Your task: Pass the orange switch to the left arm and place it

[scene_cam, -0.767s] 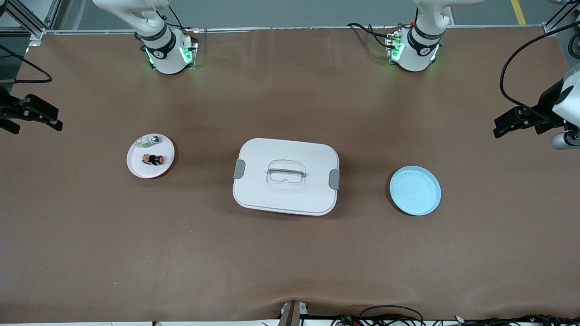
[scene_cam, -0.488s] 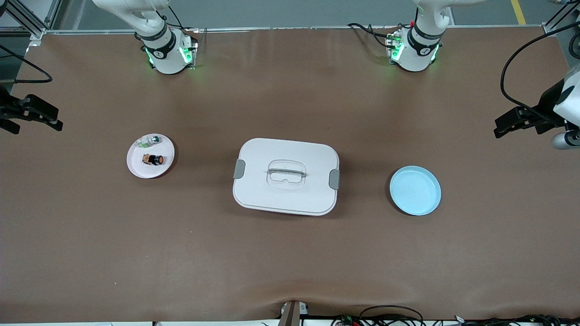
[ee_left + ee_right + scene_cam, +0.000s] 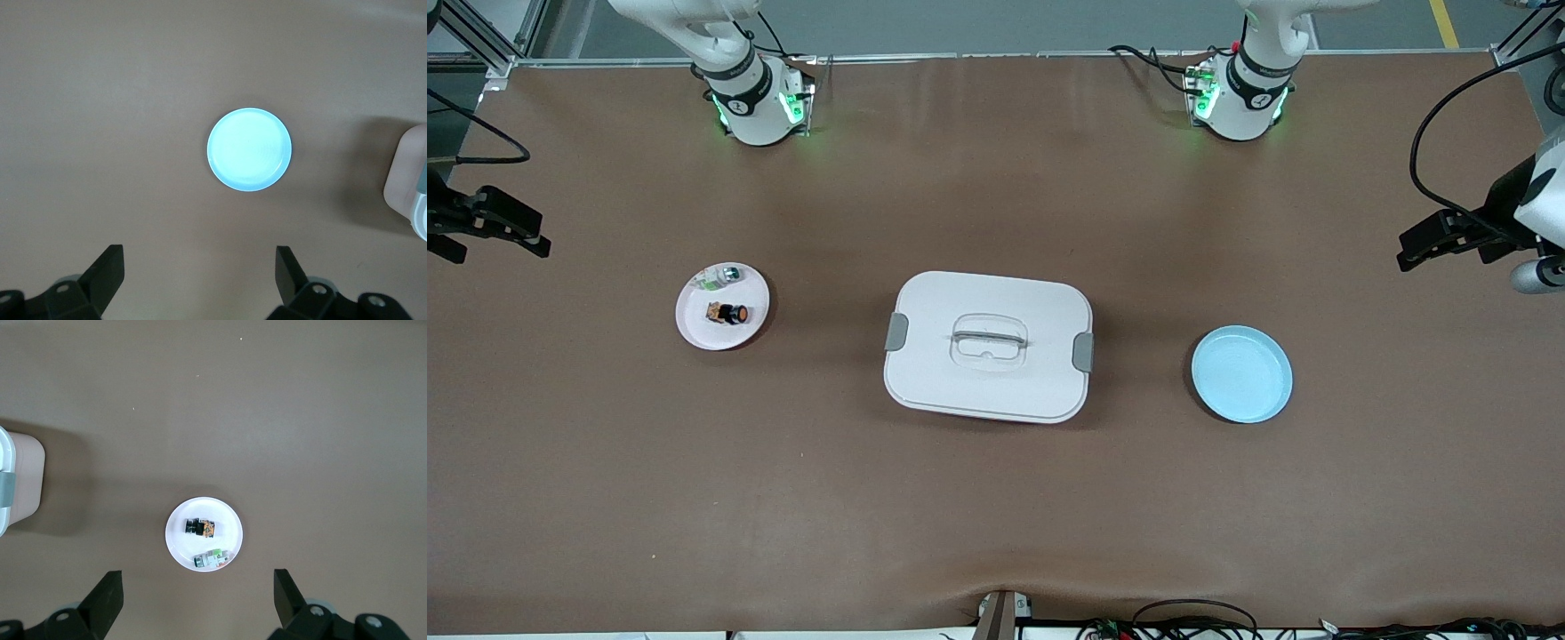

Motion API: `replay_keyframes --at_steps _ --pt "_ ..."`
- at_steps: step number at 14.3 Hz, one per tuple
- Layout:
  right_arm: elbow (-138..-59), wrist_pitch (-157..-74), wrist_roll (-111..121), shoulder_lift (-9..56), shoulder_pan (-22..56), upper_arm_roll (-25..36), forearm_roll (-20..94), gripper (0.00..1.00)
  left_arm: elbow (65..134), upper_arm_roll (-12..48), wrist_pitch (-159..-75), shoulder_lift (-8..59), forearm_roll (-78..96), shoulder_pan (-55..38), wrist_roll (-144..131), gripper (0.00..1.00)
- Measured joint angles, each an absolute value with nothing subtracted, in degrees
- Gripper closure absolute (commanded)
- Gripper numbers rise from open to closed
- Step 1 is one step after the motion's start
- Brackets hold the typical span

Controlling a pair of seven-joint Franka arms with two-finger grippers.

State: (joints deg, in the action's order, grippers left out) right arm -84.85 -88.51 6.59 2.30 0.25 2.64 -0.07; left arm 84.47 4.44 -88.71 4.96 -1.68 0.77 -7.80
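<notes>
Front view shows nothing started: both tools, right tool (image 3: 489, 227) and left tool (image 3: 1440, 242), hang open, so next the right must descend on the orange switch (image 3: 730, 313) at nine o'clock of the box (image 3: 988, 347).

Even overhead light, soft shadows beside the box (image 3: 988, 346), sharp focus, no glare.

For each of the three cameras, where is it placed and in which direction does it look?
Front view: high across the table, facing both arm bases; sees the box, white plate with the orange switch, blue plate, right gripper and left gripper.
Left wrist view: looks down on the blue plate; its open left gripper shows.
Right wrist view: looks down on the white plate and orange switch; its open right gripper shows.
Shared: both wrist views catch a box corner.
</notes>
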Motion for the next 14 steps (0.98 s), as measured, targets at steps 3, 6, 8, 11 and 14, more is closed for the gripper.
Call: replay_keyframes --at_steps 3,6,8,11,14 --pt "-84.8 -88.5 6.6 2.3 0.3 2.6 -0.1 0.00 84.5 4.7 -88.7 6.1 -1.7 0.1 -7.8 0.00" --pt "-84.8 -88.5 6.6 2.3 0.3 2.6 -0.1 0.00 84.5 4.6 -88.7 7.0 -1.7 0.2 -7.8 0.00" --pt "-84.8 -88.5 6.6 2.4 0.7 2.6 -0.1 0.00 84.5 4.3 -88.2 7.0 -1.7 0.9 -7.8 0.00" --pt "-84.8 -88.5 6.6 2.9 1.3 2.6 -0.1 0.00 84.5 4.2 -87.9 7.1 -2.0 3.1 -7.0 0.00" --pt "-84.8 -88.5 6.6 3.0 1.3 2.7 -0.1 0.00 84.5 4.4 -87.8 7.1 -2.0 3.2 -6.3 0.00"
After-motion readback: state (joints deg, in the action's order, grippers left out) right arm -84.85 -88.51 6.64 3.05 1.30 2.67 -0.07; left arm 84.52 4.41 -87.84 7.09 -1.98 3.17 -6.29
